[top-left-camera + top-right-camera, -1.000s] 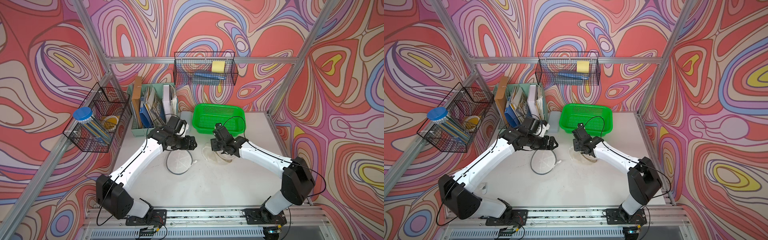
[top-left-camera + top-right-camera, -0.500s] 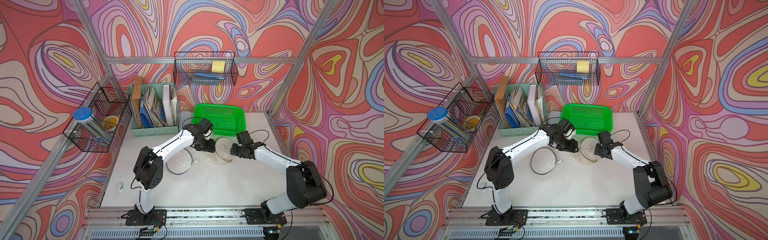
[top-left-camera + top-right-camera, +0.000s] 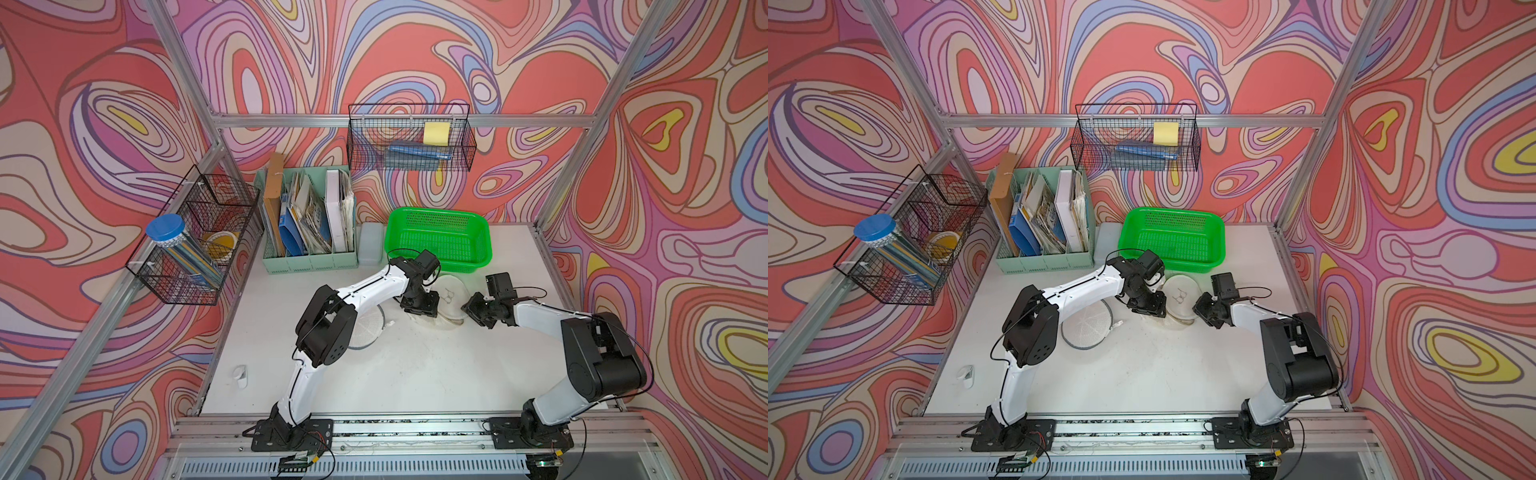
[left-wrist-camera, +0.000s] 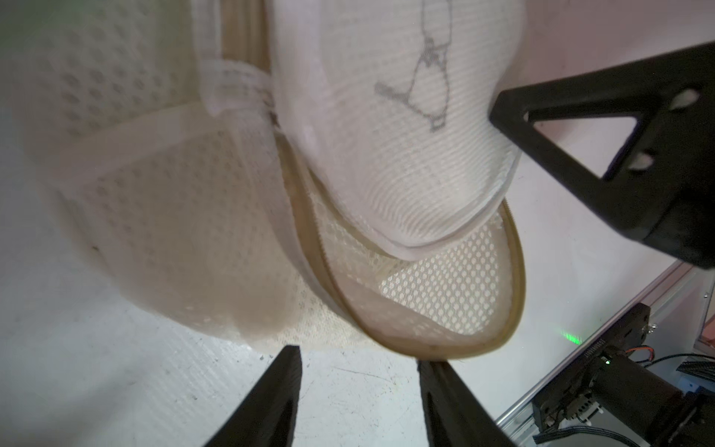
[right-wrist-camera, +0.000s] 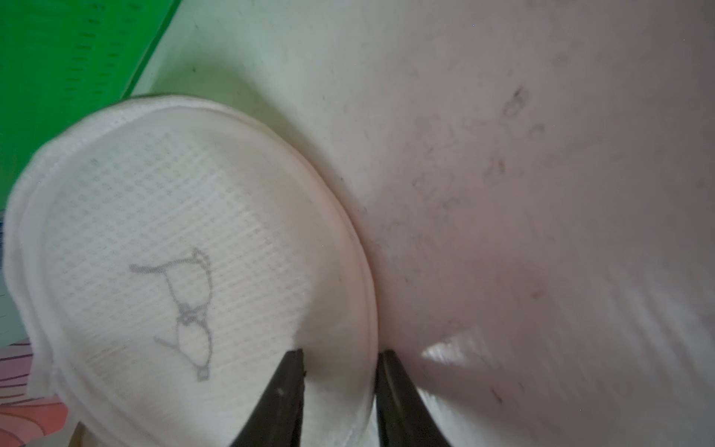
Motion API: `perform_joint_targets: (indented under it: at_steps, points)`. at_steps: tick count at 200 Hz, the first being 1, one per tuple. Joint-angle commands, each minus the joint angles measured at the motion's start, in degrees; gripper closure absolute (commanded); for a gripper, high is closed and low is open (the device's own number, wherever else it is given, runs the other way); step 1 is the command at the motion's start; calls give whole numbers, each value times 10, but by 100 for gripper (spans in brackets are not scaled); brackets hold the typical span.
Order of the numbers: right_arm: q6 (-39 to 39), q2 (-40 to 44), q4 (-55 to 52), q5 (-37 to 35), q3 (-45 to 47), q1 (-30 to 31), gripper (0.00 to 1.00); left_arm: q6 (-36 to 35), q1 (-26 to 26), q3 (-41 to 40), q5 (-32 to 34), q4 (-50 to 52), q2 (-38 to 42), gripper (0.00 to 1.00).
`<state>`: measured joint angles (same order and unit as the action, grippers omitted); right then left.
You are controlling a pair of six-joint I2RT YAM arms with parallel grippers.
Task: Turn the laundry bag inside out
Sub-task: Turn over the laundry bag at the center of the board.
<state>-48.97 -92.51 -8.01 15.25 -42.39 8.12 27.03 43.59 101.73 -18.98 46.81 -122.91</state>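
stitching (image 5: 187, 314) in grey marks laundry bag (image 5: 154, 216); left hand (image 4: 358, 356) open beside its rim (image 4: 516, 271), right hand (image 5: 338, 352) astride it, grip unclear.

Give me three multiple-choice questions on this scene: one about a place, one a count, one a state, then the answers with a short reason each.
1. Where is the laundry bag?
A. On the table, just in front of the green basket.
B. Inside the file holder.
C. On the floor.

2. How many wire baskets hang on the frame?
A. One.
B. Two.
C. Four.

3. The left gripper is:
A. shut on the green basket.
B. open, its tips at the bag's rim.
C. holding a jar.

Answers:
1 A, both top views show it there.
2 B, one on the back rail, one on the side rail.
3 B, the wrist view shows bare table between its jaws.
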Motion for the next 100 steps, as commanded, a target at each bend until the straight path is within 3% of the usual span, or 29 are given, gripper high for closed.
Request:
perform_joint_targets:
  at_steps: [1,13,58,100]
  points:
    - [-37,-16,40,34,12,-9,85,4,4,8,0,2,-4,46]
    - [-30,-3,34,19,10,-9,100,3,4,8,1,3,-4,47]
    - [66,82,-112,-90,-61,-9,100,-1,2,19,24,18,26,47]
    - [187,137,-274,-202,-173,-8,100,17,-37,2,4,3,104,43]
